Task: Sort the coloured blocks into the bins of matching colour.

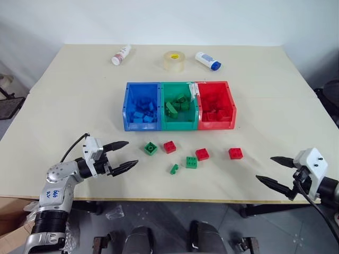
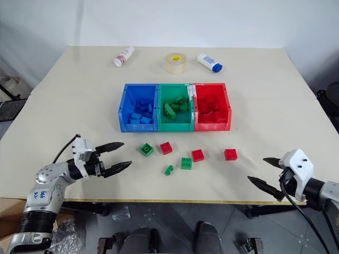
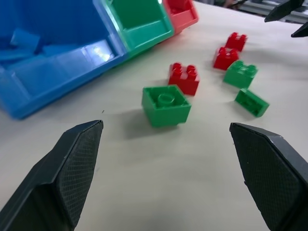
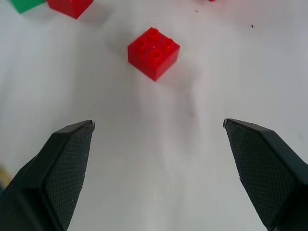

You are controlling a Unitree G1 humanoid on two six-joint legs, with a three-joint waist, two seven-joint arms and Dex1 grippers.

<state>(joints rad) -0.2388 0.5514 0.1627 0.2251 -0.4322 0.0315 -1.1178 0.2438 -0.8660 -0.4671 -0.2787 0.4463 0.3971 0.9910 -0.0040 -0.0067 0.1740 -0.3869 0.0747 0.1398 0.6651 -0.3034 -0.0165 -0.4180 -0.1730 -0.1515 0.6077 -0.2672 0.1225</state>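
Three bins stand in a row mid-table: blue bin (image 1: 142, 126), green bin (image 1: 179, 125) and red bin (image 1: 216, 125), each holding several blocks of its own colour. Loose blocks lie in front of them: a green block (image 1: 150, 148), a red block (image 1: 169, 146), a red block (image 1: 202, 154), a green block (image 1: 191, 162), a small tilted green block (image 1: 174, 169) and a red block (image 1: 235, 153). My left gripper (image 1: 131, 153) is open, level, left of the green block (image 3: 166, 104). My right gripper (image 1: 264, 169) is open, right of the red block (image 4: 153, 52).
A clear tape roll (image 1: 174, 61) and two white bottles (image 1: 121, 54) (image 1: 207, 60) lie at the table's far side. The table's front edge (image 1: 175, 200) runs just below both grippers.
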